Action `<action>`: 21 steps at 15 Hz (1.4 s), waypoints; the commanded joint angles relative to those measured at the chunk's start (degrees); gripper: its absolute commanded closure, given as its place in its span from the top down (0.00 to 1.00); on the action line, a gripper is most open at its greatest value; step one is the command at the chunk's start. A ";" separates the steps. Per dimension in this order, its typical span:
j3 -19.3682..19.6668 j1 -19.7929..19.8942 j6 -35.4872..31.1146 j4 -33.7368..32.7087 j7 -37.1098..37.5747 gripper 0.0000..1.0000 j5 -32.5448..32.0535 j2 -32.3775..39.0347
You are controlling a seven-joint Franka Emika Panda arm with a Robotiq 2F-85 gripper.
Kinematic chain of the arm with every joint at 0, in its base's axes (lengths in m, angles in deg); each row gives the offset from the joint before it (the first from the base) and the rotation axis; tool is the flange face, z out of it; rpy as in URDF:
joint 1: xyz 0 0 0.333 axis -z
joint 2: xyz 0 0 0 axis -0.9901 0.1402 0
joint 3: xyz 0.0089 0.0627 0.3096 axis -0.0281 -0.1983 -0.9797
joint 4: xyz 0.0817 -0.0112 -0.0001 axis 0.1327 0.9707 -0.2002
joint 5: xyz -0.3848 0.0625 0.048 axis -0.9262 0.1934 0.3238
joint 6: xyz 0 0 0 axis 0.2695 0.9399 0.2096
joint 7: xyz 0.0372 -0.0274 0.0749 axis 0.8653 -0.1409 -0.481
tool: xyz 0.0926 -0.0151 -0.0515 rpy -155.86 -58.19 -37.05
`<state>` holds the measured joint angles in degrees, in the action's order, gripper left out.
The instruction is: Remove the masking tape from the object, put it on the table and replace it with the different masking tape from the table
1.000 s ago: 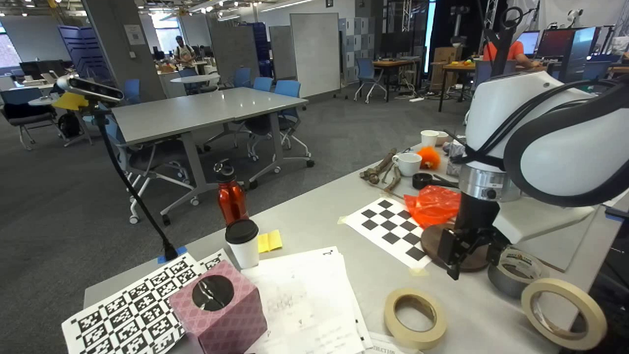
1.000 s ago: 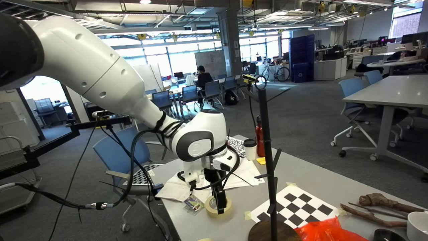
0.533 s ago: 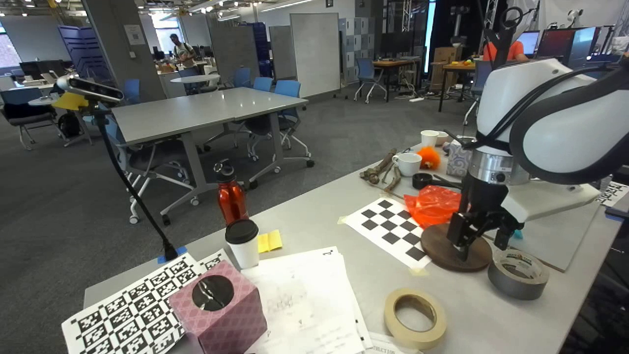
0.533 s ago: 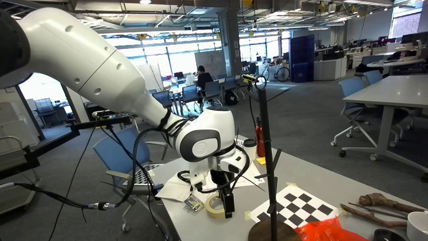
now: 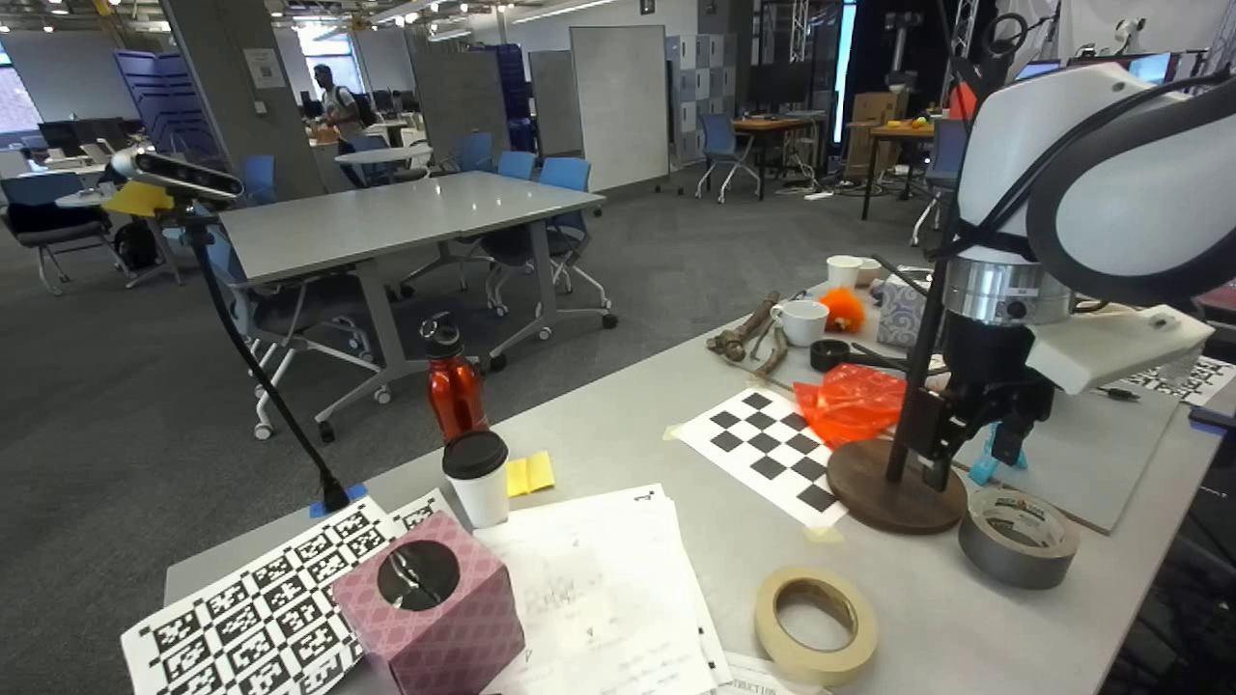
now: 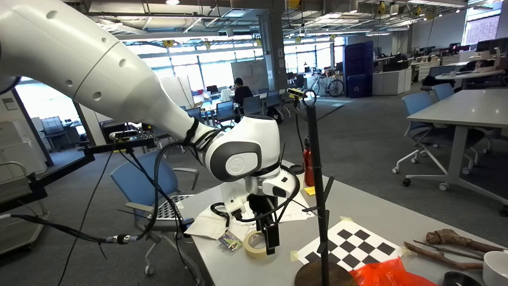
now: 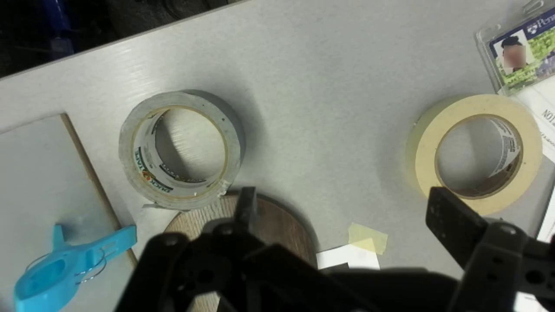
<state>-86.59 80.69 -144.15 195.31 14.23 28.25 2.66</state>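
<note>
One tan masking tape (image 7: 426, 151) sits on your tabletop (image 7: 312, 86), with grey duct tape (image 5: 1019, 562) just beside the stand (image 6: 318, 174), and your hand (image 7: 342, 197) hangs above, spread pretty wide.

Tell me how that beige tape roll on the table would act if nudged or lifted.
The beige tape roll lies flat on the table, so a nudge would probably slide it, not roll it. Its thick wound ring looks stiff, likely keeping its shape when pinched. The wide hole suggests it's fairly light for its size.
</note>
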 commanded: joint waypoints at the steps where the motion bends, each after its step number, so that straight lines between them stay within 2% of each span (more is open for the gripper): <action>1: -0.49 0.73 2.29 2.35 -3.07 1.00 -0.17 -3.71; 5: -0.91 0.55 2.12 4.93 -4.70 1.00 0.07 -6.90; 8: -1.89 0.11 1.47 4.49 -4.14 1.00 1.34 -6.84; 18: -4.91 -2.65 0.34 -0.66 -1.33 1.00 -0.40 1.39; 21: -4.74 -2.62 0.90 0.69 -2.41 1.00 -0.11 0.46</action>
<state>-91.41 78.14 -143.41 196.10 11.85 28.10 3.15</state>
